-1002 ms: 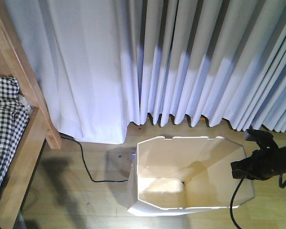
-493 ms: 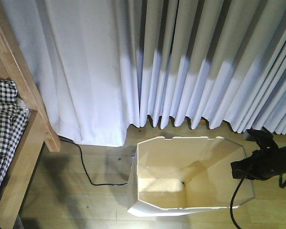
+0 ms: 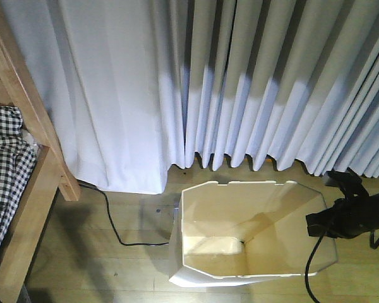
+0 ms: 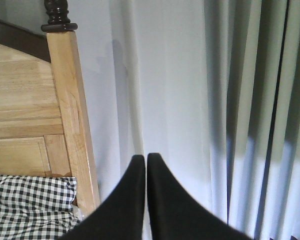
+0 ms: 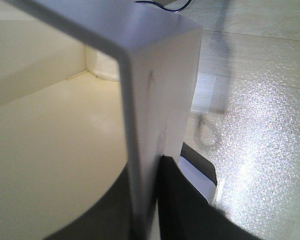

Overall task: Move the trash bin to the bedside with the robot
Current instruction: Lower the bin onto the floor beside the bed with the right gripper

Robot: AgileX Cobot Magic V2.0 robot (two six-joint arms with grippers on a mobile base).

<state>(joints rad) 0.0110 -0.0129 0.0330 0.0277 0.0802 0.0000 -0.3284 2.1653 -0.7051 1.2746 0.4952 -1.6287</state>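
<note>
The tall white trash bin (image 3: 240, 208) is held up off the wooden floor at the lower middle of the front view, its cream inside showing. My right gripper (image 3: 316, 226) reaches in from the right and is shut on the bin's right wall. The right wrist view shows one finger inside and one outside that wall (image 5: 160, 75), with the right gripper (image 5: 145, 172) pinching it. The bed (image 3: 31, 189), with its light wooden frame and checked bedding (image 3: 6, 158), lies at the left edge, apart from the bin. My left gripper (image 4: 146, 157) is shut on nothing, near the bedpost (image 4: 72, 110).
White curtains (image 3: 240, 82) hang to the floor right behind the bin. A black cable (image 3: 114, 224) runs over the floor between bed and bin. A strip of wooden floor (image 3: 114, 271) separates the bed frame from the bin.
The bed and the floor cable have shifted slightly in the front view. The bin and the right gripper keep the same place in the picture. The grip is unchanged.
</note>
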